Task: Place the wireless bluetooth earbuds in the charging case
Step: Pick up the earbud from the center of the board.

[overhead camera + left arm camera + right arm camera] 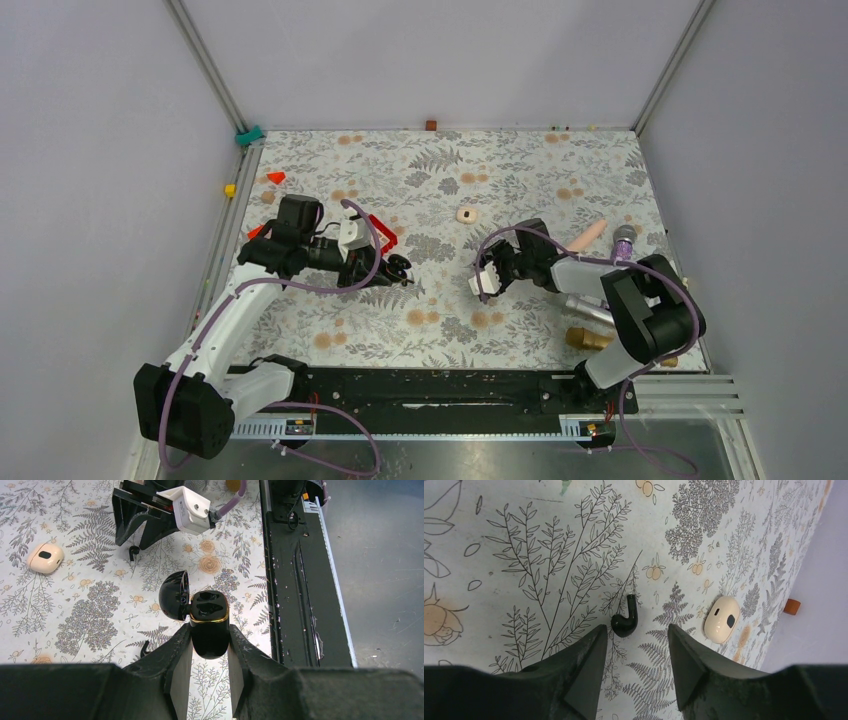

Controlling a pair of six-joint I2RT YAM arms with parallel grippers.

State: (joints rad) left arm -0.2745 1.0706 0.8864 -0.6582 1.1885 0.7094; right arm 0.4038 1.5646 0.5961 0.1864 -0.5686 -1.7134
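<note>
My left gripper [392, 270] is shut on the charging case [210, 627], a glossy black case with a gold rim. Its lid [174, 596] stands open to the left and both sockets look empty. One black earbud [625, 618] lies on the table just beyond my open right gripper [636, 632], nearer its left finger, not touching. The same earbud shows in the left wrist view [133, 552] under the right gripper [142, 522]. The second earbud [145, 648] lies on the table beside my left finger. In the top view the right gripper [479, 282] hangs low over the table's middle.
A beige earbud case [467, 214] lies behind the right gripper; it also shows in the right wrist view [721, 619]. A red object [381, 230] lies behind the left gripper. Microphones [624, 240] and a brass piece [586, 338] lie at the right. The black base rail [295, 580] runs along the near edge.
</note>
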